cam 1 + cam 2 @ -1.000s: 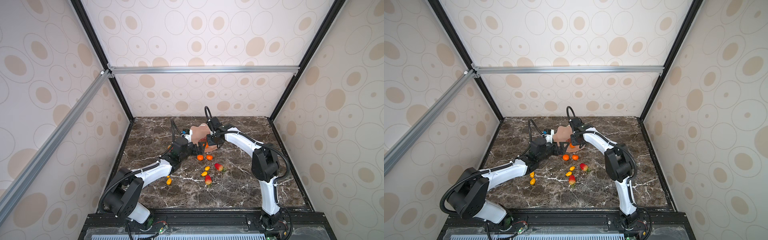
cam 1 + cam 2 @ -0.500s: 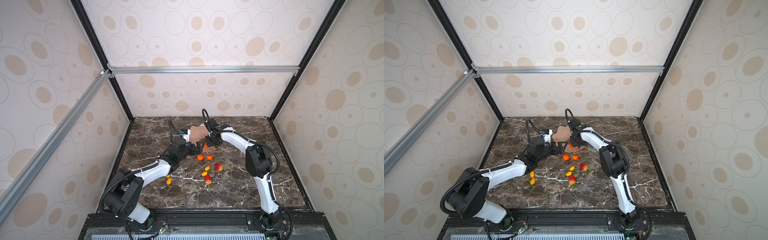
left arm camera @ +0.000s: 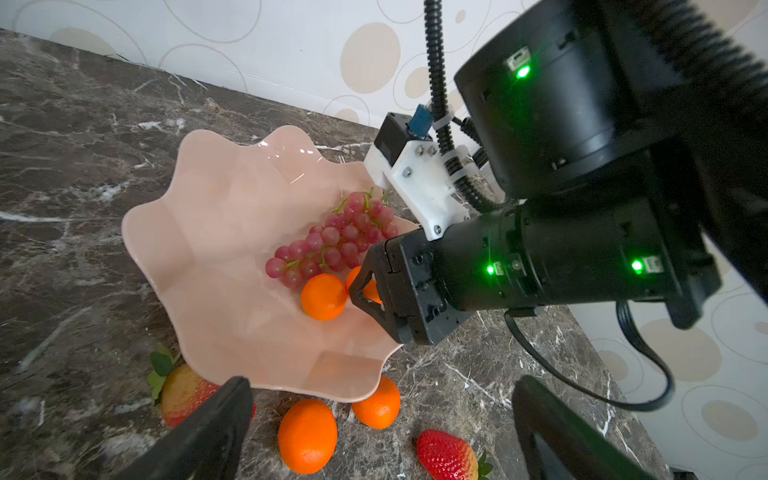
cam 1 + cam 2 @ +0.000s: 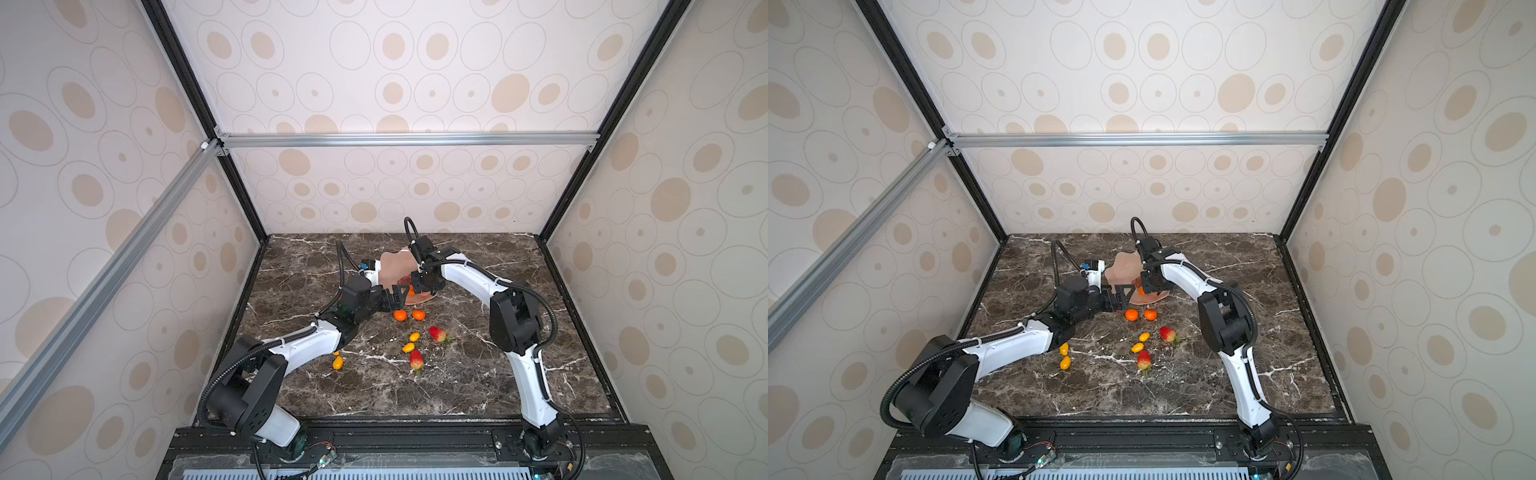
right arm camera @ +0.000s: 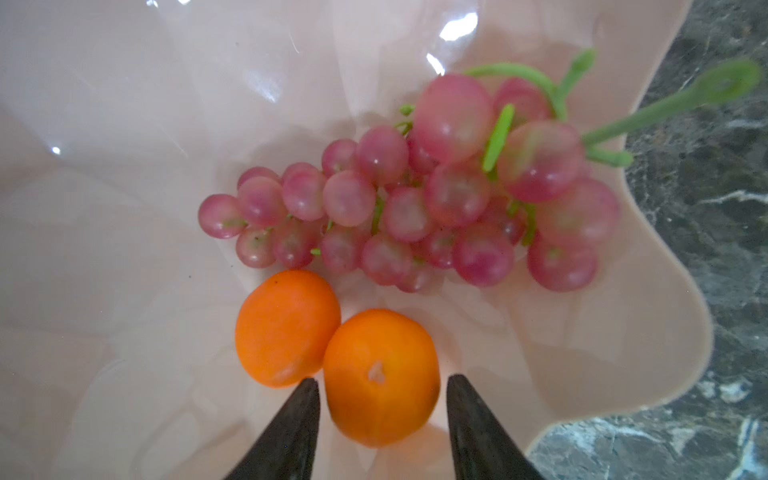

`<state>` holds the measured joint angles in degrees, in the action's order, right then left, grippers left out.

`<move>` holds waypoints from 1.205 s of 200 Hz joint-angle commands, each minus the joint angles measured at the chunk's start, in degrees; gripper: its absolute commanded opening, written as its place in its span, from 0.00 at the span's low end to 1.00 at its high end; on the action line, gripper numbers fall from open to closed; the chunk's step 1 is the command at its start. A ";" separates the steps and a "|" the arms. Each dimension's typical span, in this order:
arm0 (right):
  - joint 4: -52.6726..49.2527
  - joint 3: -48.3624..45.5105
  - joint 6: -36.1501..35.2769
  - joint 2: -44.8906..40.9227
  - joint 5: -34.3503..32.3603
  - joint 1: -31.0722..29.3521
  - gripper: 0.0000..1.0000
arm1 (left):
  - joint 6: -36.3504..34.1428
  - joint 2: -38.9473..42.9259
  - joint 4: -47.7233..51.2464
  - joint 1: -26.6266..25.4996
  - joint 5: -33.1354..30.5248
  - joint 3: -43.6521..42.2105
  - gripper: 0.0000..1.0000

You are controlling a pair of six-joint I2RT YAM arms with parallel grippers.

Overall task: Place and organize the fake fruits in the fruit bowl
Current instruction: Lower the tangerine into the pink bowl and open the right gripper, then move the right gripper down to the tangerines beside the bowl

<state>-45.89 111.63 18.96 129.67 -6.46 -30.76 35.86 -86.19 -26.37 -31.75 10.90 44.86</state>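
Note:
The pink fruit bowl (image 3: 216, 249) holds a grape bunch (image 5: 415, 208) and two tangerines. My right gripper (image 5: 383, 378) is open inside the bowl; its fingers flank one tangerine (image 5: 380, 399) with a gap on each side, and the other tangerine (image 5: 286, 328) lies against it. My left gripper (image 3: 381, 382) stands wide open and empty at the bowl's near rim, over two tangerines (image 3: 307, 436) (image 3: 376, 403) on the table. A strawberry (image 3: 183, 395) lies partly under the rim.
On the marble in front of the bowl (image 4: 395, 266) lie two strawberries (image 4: 437, 334) (image 4: 416, 360) and small oval yellow fruits (image 4: 414, 336) (image 4: 408, 347). Two more ovals (image 4: 338, 363) sit beside my left forearm. Patterned walls close three sides.
My right gripper's fingers have spread apart from the tangerine, which now rests in the bowl. The right arm shifted slightly over the bowl. The left arm has hardly moved.

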 commanded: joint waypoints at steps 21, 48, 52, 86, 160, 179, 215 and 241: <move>-1.65 1.57 -0.41 -0.25 -0.65 0.40 0.55 | -0.08 2.71 -1.68 0.37 -0.08 -1.10 0.98; -1.77 0.71 -0.35 -3.38 -0.17 0.31 0.55 | -0.85 4.75 -0.91 0.37 0.25 -2.00 0.98; -1.47 0.22 -0.37 -4.21 0.01 0.32 0.55 | -1.04 5.19 -0.61 0.44 0.46 -2.17 0.98; 3.34 -7.78 0.09 -13.21 2.06 0.32 0.56 | -3.60 10.66 1.88 -0.15 -0.04 -5.29 0.98; 18.91 -40.50 5.75 -35.74 6.53 -1.21 0.56 | -5.31 20.53 4.13 -5.53 -6.01 -12.82 0.98; 24.71 -48.52 6.25 -40.18 7.99 -2.38 0.58 | -4.15 20.58 2.85 -6.87 -5.36 -14.49 0.98; 33.64 -57.10 9.06 -42.37 8.37 -3.20 0.58 | -4.55 19.49 0.96 -10.14 -7.15 -16.08 0.98; 39.88 -59.18 9.01 -39.78 9.17 -3.67 0.59 | -4.99 16.76 -1.17 -11.44 -7.21 -16.07 0.98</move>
<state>-15.22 53.74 26.63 88.71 1.69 -33.98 31.64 -67.37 -24.25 -42.02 5.02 28.51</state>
